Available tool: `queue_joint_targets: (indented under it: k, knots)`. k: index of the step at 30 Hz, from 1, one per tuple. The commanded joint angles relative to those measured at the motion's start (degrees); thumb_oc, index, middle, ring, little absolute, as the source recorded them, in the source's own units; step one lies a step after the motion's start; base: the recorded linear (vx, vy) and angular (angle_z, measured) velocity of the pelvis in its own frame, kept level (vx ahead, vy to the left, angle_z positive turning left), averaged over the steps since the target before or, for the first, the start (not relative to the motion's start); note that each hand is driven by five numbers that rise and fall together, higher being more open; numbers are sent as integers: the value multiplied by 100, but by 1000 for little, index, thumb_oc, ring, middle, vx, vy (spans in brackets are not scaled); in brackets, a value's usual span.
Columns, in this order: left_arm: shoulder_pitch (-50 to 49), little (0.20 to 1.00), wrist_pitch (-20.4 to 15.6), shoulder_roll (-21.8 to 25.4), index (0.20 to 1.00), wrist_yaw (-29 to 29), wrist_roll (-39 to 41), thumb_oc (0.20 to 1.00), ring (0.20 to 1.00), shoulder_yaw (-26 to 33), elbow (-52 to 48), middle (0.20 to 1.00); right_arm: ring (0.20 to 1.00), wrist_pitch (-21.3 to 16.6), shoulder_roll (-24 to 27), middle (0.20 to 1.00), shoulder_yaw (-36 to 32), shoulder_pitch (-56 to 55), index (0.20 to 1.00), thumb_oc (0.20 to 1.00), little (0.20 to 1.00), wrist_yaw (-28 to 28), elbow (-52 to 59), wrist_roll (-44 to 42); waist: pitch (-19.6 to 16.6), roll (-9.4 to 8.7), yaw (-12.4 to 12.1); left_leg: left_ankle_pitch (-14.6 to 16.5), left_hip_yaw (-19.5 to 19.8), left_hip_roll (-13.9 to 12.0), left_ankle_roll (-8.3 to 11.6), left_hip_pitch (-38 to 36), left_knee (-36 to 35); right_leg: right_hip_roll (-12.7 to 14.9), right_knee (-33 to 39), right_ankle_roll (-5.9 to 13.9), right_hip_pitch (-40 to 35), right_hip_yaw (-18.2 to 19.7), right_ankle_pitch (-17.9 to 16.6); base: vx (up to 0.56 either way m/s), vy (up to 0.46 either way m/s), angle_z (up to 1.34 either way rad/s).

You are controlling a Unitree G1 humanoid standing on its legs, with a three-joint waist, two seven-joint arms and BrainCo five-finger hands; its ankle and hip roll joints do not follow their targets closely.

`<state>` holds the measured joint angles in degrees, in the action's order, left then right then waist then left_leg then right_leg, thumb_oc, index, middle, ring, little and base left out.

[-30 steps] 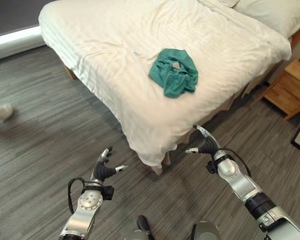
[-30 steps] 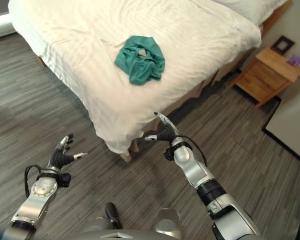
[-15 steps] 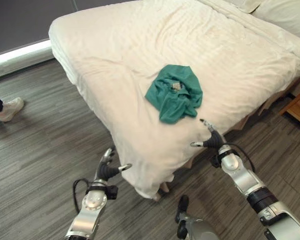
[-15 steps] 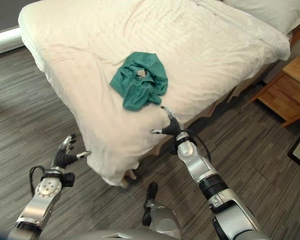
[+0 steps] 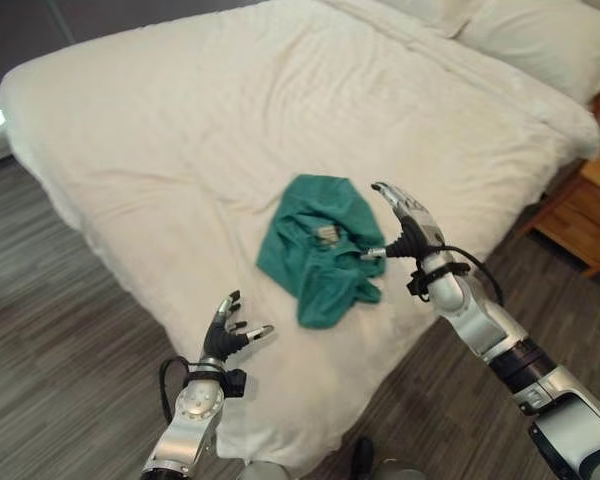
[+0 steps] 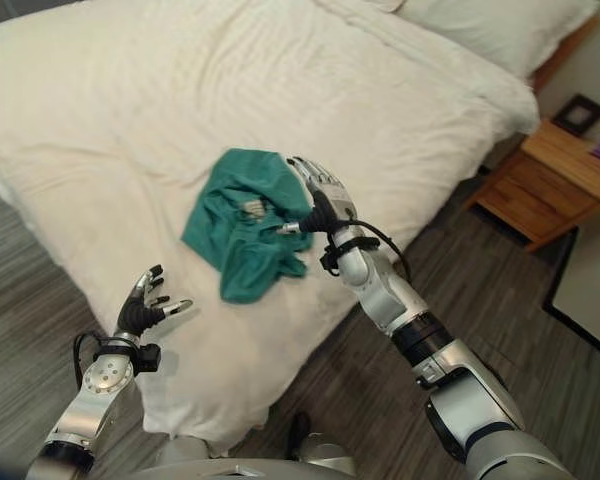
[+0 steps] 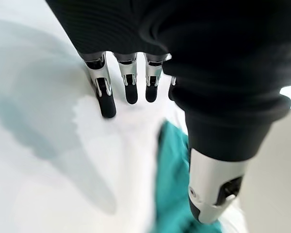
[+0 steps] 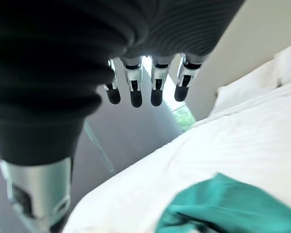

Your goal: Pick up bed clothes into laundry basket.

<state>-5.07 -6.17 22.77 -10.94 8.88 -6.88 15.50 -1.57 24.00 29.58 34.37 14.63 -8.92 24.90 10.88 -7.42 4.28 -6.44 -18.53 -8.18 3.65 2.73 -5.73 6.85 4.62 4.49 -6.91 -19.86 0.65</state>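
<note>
**A:** Where's the thing to be picked up?

**B:** A crumpled teal cloth garment [image 5: 323, 247] lies on the cream-white striped bedcover [image 5: 180, 140], near the bed's corner closest to the robot. It touches neither hand. I can't spot a laundry basket.

**A:** Which hand is nearer?

**B:** The right hand [image 5: 408, 228], clearly. It hangs just beside the garment's right edge, thumb pointing toward the cloth, fingers spread and straight, holding nothing. Its wrist view shows the same: the fingertips [image 8: 136, 98] fan out in the air with the teal fabric below them.

**A:** And the left hand [image 5: 226, 338]?

**B:** Lower, over the bedcover near the mattress edge, fingers loosely spread, empty too. From it the garment sits at about one o'clock, apart. In the left wrist view the teal cloth shows past the thumb [image 7: 216, 187].

**A:** So from the right hand, which way?

**B:** At roughly nine o'clock and slightly below. The heap's long axis runs from about eleven o'clock down to five o'clock, narrowing to a tail [image 5: 325, 305] at the near end.

**A:** Your read on the next move?

**B:** I'd judge the right hand needs to drop and sweep leftward onto the bulk of the cloth, closing across that axis, not along it.
</note>
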Motion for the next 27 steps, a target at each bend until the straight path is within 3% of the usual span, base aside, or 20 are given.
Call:
queue_joint_targets:
  k: [1, 9, 17, 27]
  knots:
    - [-114, 1000, -125, 373, 1000, -22, 100, 1000, 1000, 70, -255, 1000, 1000, -280, -224, 1000, -62, 511, 1000, 1000, 1000, 13, 99, 409, -64, -144, -225, 740, -268, -201, 224, -1033, 73, 345, -16, 388, 367, 92, -433, 137, 180, 21]
    - [-167, 1000, -203, 376, 1000, 105, 224, 1000, 1000, 15, -114, 1000, 1000, -176, -445, 1000, 432, 882, 1000, 1000, 1000, -23, -418, 1247, -40, -287, -356, 888, -373, -12, 107, -1024, 73, 601, -20, 576, 390, 109, -604, 90, 83, 14]
    - [46, 1000, -270, 421, 1000, 193, 309, 1000, 1000, -185, 85, 1000, 1000, -18, -770, 1000, 943, 1178, 1000, 1000, 1000, -81, -1860, 1591, 121, -304, -530, 893, -315, 94, 73, -844, 73, 752, -7, 653, 523, 69, -709, 28, 4, 5]
    - [763, 1000, -348, 528, 1000, 141, 280, 1000, 1000, -444, 414, 1000, 1000, 258, -1064, 1000, 1059, 1160, 1000, 1000, 1000, -26, -3565, 1373, 559, -51, -573, 787, -188, 263, 48, -444, 73, 952, -53, 714, 885, 69, -825, -73, 2, 12]
